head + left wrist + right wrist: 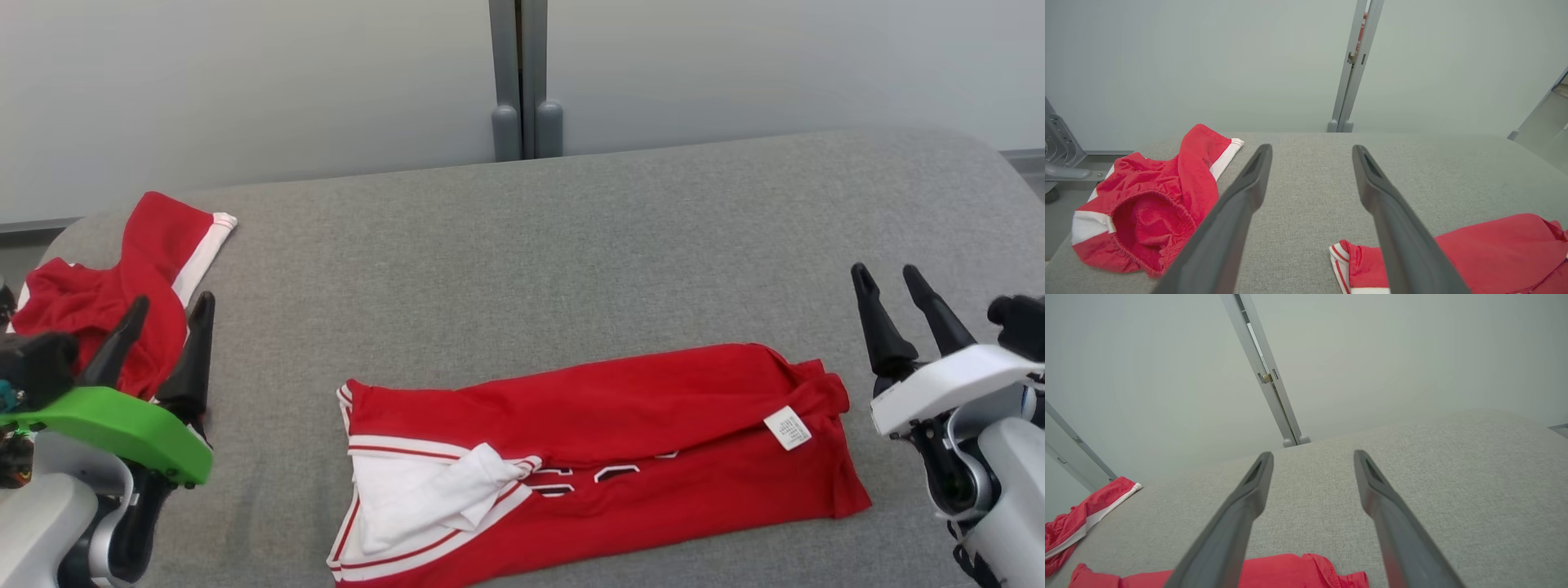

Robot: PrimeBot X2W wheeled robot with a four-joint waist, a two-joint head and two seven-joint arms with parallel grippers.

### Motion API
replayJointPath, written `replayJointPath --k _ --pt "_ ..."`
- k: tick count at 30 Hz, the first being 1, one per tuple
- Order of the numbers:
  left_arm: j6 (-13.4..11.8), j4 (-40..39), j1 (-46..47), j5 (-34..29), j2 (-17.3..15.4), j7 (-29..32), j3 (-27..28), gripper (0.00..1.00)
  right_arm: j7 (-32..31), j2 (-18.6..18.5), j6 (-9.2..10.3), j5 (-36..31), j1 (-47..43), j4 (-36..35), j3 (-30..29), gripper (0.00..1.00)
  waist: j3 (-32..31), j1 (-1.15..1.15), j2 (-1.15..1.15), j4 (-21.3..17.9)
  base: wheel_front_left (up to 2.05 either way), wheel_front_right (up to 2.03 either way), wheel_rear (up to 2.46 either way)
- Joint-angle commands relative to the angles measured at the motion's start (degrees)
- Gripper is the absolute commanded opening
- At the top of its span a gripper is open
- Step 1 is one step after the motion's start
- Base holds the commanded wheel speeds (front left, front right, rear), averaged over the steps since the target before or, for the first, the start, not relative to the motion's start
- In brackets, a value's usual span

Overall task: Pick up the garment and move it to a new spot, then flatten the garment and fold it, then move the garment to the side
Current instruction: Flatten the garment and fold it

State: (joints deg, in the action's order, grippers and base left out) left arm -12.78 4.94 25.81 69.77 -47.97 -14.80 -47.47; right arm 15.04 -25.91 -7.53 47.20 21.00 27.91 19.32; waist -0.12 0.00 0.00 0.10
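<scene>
Crumpled red shorts lie on the grey table's left end.

Grey fabric table, rounded corners, spreads ahead of and between left claw and right claw. Pale grey wall stands straight behind its far edge, plain panels. Grey post splits the wall, well ahead of both claws and roughly midway between them. Its two rounded feet sit at the table's far edge. Grey metal frame and grey floor are off to the left claw's left. Light is flat, even, soft.
</scene>
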Motion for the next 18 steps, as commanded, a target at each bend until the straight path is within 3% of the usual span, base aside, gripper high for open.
replayJointPath --k 1,5,10,14,18 --pt "-0.8 -1.2 -3.2 -2.2 2.0 -0.4 3.5 1.00 0.1 1.0 0.08 -2.0 -2.2 -1.7 -2.3 1.00 -0.6 0.00 0.00 0.7 0.00 0.00 0.00" --pt "-0.8 -2.4 -14.2 -9.3 8.4 -0.4 14.4 1.00 0.1 4.5 0.08 -7.8 -9.0 -6.2 -8.2 1.00 -1.1 0.00 0.00 1.1 0.00 0.00 0.00" --pt "2.2 -3.7 -24.3 -21.4 18.8 -0.4 26.8 1.00 0.1 6.9 0.08 -13.1 -14.5 -5.2 -10.6 1.00 -1.3 0.00 0.00 1.6 0.00 0.00 0.00" --pt "5.3 -4.0 -29.2 -30.6 25.8 -0.4 32.8 1.00 0.1 9.1 0.08 -14.8 -16.3 -2.8 -11.8 1.00 -1.2 0.00 0.00 1.9 0.00 0.00 0.00" --pt "9.2 -2.6 -31.6 -35.9 32.2 -0.4 35.9 1.00 0.1 10.2 0.08 -15.4 -15.7 0.0 -11.7 1.00 -0.7 0.00 0.00 2.3 0.00 0.00 0.00"
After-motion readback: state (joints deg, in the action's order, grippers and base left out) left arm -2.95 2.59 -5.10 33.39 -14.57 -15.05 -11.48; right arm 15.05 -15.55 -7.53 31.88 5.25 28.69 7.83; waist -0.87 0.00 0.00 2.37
